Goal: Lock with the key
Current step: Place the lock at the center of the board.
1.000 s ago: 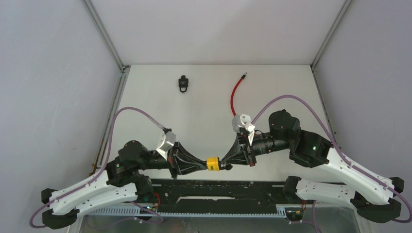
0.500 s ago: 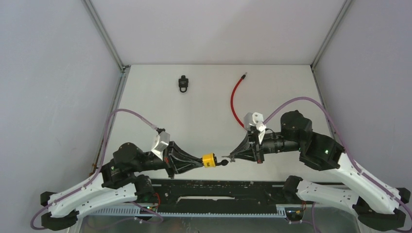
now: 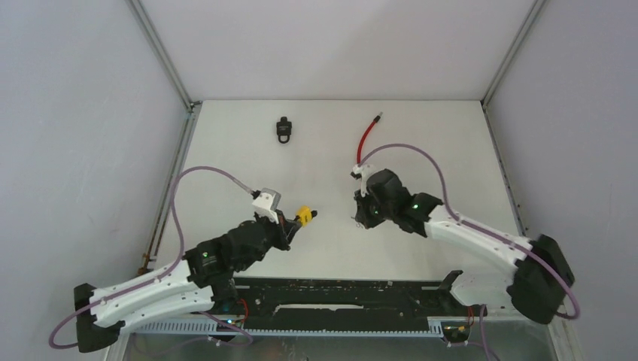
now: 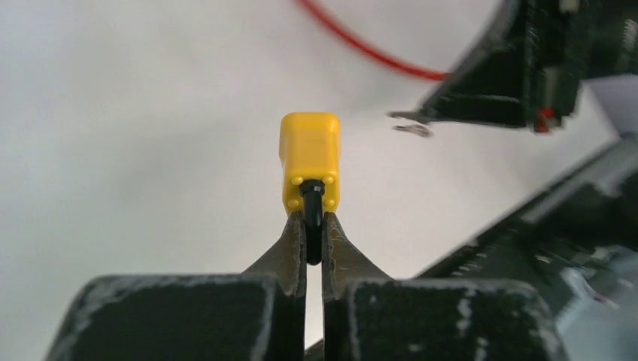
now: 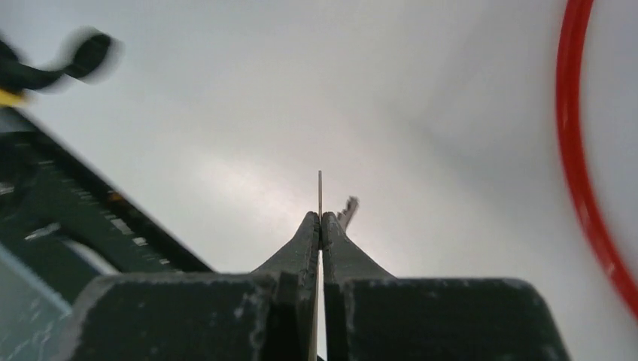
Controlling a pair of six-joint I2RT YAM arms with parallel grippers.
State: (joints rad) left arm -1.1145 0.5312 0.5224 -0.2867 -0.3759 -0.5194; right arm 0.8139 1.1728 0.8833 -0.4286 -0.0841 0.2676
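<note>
Drawn apart since a second ago, the left gripper (image 4: 314, 228) clamps the yellow padlock (image 4: 309, 154) by its black shackle (image 4: 313, 201); the right gripper (image 5: 320, 223) pinches the key (image 5: 320, 188).

Light is bright, even and diffuse over the white bench (image 3: 323, 143), and the red cable (image 3: 365, 147) casts barely a shadow. In the left wrist view the cable is smeared and out of focus, while the yellow lock (image 4: 309, 159) below it is sharp. In the right wrist view the cable is blurred, a pale glare patch lies left of it, and the far left edge is motion-blurred.
</note>
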